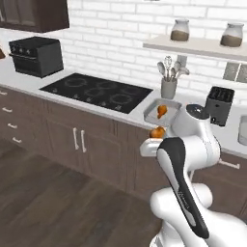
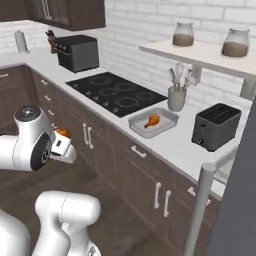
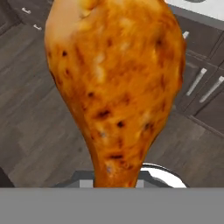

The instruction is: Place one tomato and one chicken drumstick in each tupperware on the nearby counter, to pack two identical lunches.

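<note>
Currently the gripper (image 2: 64,135) is clamped on a chicken drumstick (image 3: 116,87), pinched at the narrow bone end with the meaty bulb sticking out, carried over the floor in front of the cabinets, well off the counter (image 2: 175,142). Judging by looks: light, fairly stiff, probably greasy skin, so the thin shank is the sane grab point. A second drumstick (image 2: 152,120) sits in the grey tray (image 2: 170,113) beside the cooktop.

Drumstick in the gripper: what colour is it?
Golden orange-brown with dark charred speckles; the drumstick shows best in the hand view.
</note>
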Motion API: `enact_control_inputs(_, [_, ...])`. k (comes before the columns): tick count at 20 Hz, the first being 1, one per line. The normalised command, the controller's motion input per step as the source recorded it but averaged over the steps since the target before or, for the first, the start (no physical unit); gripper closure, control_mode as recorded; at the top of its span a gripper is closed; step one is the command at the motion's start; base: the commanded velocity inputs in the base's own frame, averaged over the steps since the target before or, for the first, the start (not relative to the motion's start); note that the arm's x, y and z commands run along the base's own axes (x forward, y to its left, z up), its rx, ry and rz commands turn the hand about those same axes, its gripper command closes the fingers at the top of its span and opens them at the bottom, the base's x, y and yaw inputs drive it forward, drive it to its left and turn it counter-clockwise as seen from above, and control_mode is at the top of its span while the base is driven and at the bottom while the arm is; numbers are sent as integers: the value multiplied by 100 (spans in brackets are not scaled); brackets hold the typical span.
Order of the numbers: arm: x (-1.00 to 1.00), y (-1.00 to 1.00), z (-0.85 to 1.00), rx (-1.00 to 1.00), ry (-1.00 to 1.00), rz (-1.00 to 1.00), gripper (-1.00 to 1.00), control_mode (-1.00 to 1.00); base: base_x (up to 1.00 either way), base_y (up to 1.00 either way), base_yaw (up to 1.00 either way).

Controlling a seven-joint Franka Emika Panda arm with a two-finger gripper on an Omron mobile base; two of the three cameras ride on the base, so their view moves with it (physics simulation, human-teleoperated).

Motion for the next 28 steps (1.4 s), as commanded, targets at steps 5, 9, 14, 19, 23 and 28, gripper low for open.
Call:
enact_control_inputs(5, [0, 0, 0, 0, 0, 0, 100, 100, 66, -4, -80])
enact_control_inputs(9, [0, 0, 0, 0, 0, 0, 100, 100, 46, -22, -86])
enact_control_inputs(14, [0, 0, 0, 0, 0, 0, 100, 100, 65, -1, -84])
enact_control_inputs(19, [0, 0, 0, 0, 0, 0, 100, 100, 79, -3, -65])
enact_control_inputs(23, [0, 0, 0, 0, 0, 0, 100, 100, 90, 29, -37])
enact_control_inputs(28, [22, -5, -1, 0, 0, -8, 100, -100, 29, 13, -17])
